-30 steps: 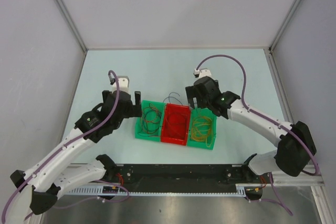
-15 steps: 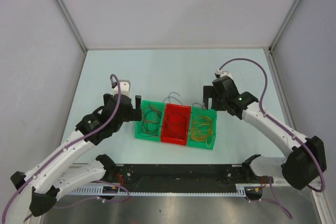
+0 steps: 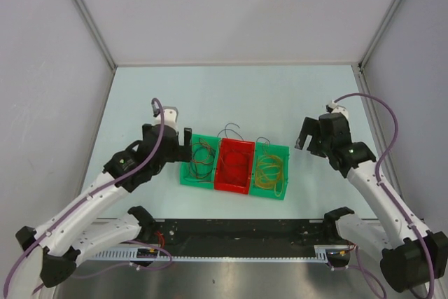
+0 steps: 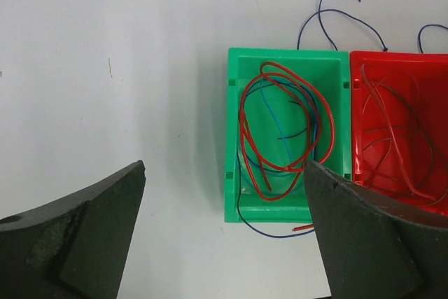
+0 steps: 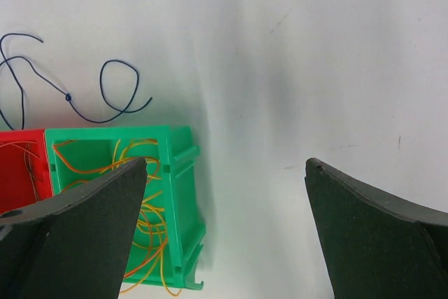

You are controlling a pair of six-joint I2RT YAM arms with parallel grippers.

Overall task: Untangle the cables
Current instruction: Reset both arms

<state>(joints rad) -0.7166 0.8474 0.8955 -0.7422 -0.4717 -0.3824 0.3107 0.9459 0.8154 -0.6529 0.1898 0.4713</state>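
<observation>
Three bins stand in a row. The left green bin (image 3: 198, 162) (image 4: 234, 138) holds a red cable (image 4: 241, 131) tangled with blue cables (image 4: 313, 120); a blue end and a red end hang over its near wall. The red bin (image 3: 234, 164) holds thin reddish cables (image 4: 392, 138). The right green bin (image 3: 271, 171) (image 5: 178, 194) holds yellow-orange cables (image 5: 143, 215). A loose blue cable (image 3: 229, 130) (image 5: 68, 96) lies on the table behind the bins. My left gripper (image 3: 182, 136) (image 4: 224, 173) is open and empty beside the left bin. My right gripper (image 3: 306, 142) (image 5: 225, 166) is open and empty, right of the right bin.
The pale table (image 3: 231, 96) is walled at the back and both sides. The metal frame rail (image 3: 238, 232) runs along the near edge.
My right arm has swung to the right, from over the right green bin to the table beside it. My left gripper has shifted slightly toward the left bin.
</observation>
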